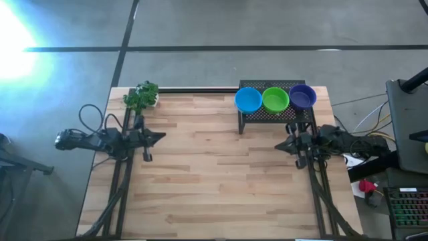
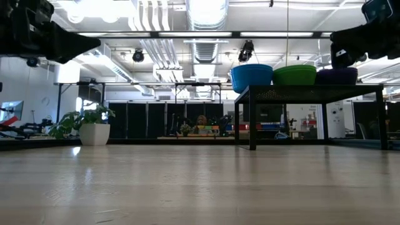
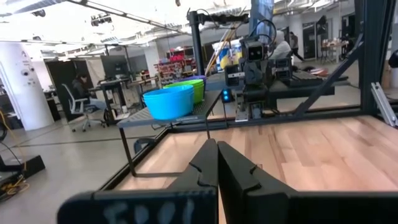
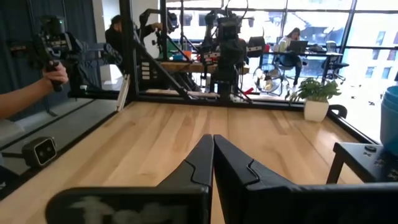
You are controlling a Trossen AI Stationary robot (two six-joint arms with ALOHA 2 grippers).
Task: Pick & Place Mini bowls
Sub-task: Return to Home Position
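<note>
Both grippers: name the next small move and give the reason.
Probably no new reach: just park both arms at the sides of the table. The blue bowls, green bowls and purple bowls all sit on the black shelf, while the left gripper and right gripper are shut, empty and apart from it.

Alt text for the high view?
Blue bowl, green bowl and purple bowl in a row on a black shelf at top right of the table; left gripper and right gripper hover shut at either side.
</note>
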